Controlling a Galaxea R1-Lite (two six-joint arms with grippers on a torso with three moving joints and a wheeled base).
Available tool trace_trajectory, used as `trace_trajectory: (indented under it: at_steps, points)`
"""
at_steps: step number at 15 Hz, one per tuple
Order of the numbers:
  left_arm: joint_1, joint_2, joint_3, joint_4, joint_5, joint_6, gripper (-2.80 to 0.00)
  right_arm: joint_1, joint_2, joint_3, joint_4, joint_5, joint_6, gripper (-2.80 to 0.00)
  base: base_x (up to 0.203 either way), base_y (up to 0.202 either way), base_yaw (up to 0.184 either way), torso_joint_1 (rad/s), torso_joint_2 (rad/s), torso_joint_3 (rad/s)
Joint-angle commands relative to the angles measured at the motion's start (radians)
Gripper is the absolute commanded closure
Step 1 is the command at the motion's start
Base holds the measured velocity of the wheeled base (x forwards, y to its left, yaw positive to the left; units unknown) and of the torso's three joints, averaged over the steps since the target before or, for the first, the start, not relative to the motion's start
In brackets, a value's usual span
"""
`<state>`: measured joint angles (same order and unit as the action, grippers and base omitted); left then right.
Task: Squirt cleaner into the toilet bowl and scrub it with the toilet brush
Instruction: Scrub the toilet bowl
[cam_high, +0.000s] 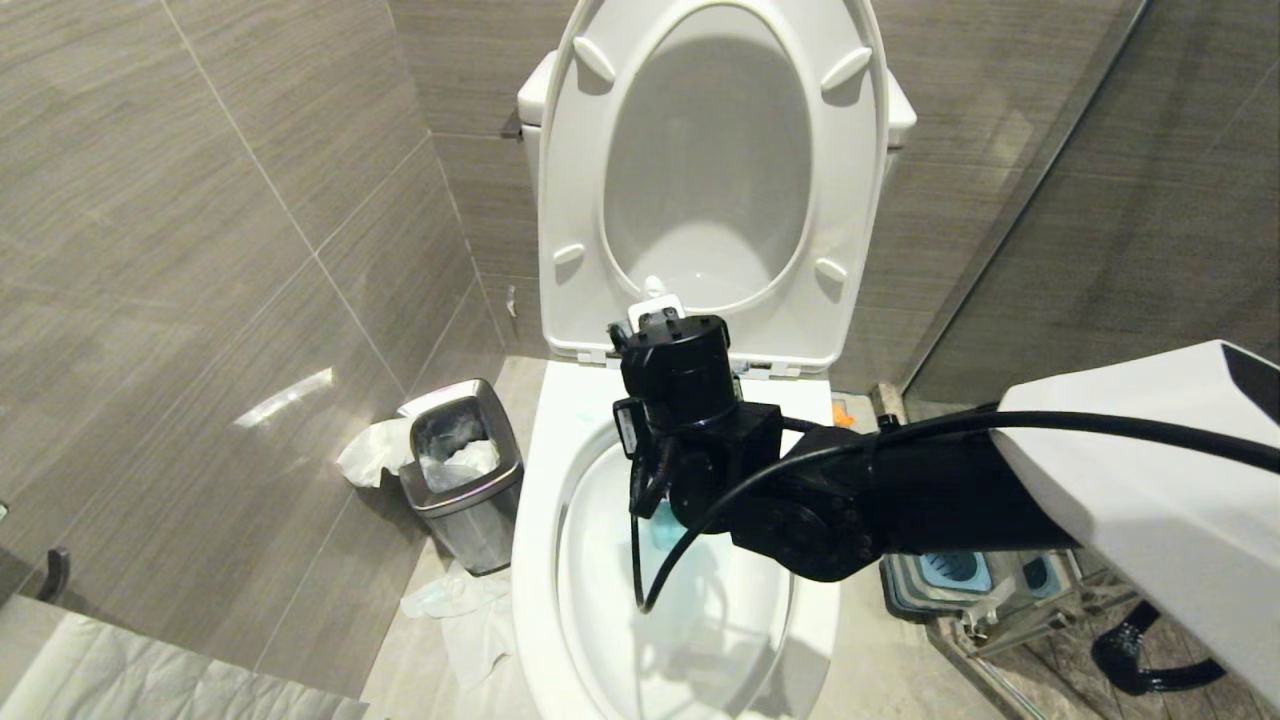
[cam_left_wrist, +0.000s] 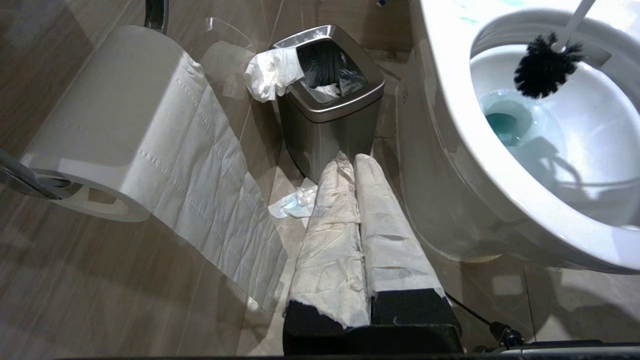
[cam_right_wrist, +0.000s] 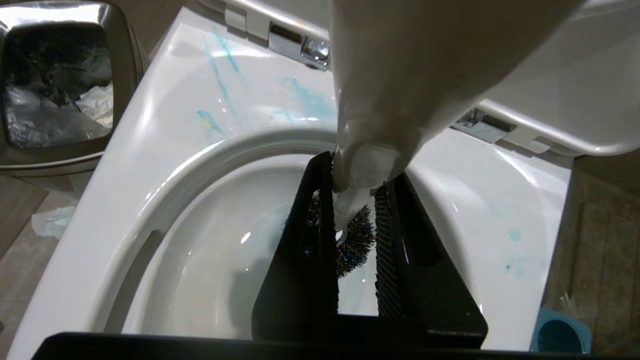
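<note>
In the head view the right arm (cam_high: 900, 490) reaches in from the right edge to the middle of the frame, its black wrist hanging over the bowl (cam_high: 540, 500), which fills the centre and bottom; the right hand itself is hidden under the wrist here. The seat (cam_high: 570, 180) and lid stand raised at the top centre. Blue water shows in the bowl below the wrist. A steel bin (cam_high: 462, 470) sits at centre left beside the bowl, with crumpled paper (cam_high: 460, 600) on the floor next to it. The brush holder (cam_high: 955, 572) stands on the floor at lower right, partly behind the arm. In the left wrist view the left hand (cam_left_wrist: 356, 165) points up from the bottom centre, its two paper-wrapped fingers pressed together with nothing between them. The bin (cam_left_wrist: 330, 120) stands just above them, a paper roll (cam_left_wrist: 100, 125) fills the left, and the bowl (cam_left_wrist: 450, 150) takes up the right. The brush (cam_left_wrist: 547, 65) hangs head-down inside the bowl at upper right, above the blue water and not touching it. In the right wrist view the right hand (cam_right_wrist: 356, 200) sits at the centre, its black fingers (cam_right_wrist: 310, 240) clamped narrowly on the white handle of the brush (cam_right_wrist: 357, 240), whose black bristles show beyond them over the bowl (cam_right_wrist: 150, 165). Blue streaks mark the rim at upper centre, and the bin (cam_right_wrist: 55, 85) is at upper left.
</note>
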<state>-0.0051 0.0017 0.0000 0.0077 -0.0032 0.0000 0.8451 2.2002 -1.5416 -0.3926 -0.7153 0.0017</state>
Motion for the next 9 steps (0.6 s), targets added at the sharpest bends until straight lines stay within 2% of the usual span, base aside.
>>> trace_trajectory:
  at_steps: [1,6,9]
  points:
    - [0.001,0.001,0.002,0.0,0.0,0.0,0.0,0.0,-0.061,0.01,0.021,-0.004,0.001,0.0,0.0,0.0,0.0,0.0,0.0,0.0]
    - [0.001,0.001,0.002,0.0,0.0,0.0,0.0,-0.001,-0.083,-0.018,0.125,0.004,0.01,0.0,0.0,0.0,0.0,0.0,0.0,0.0]
    - [0.001,0.001,0.002,0.0,0.0,0.0,0.0,0.0,-0.061,-0.02,0.126,0.013,0.013,0.0,0.0,0.0,0.0,0.0,0.0,0.0]
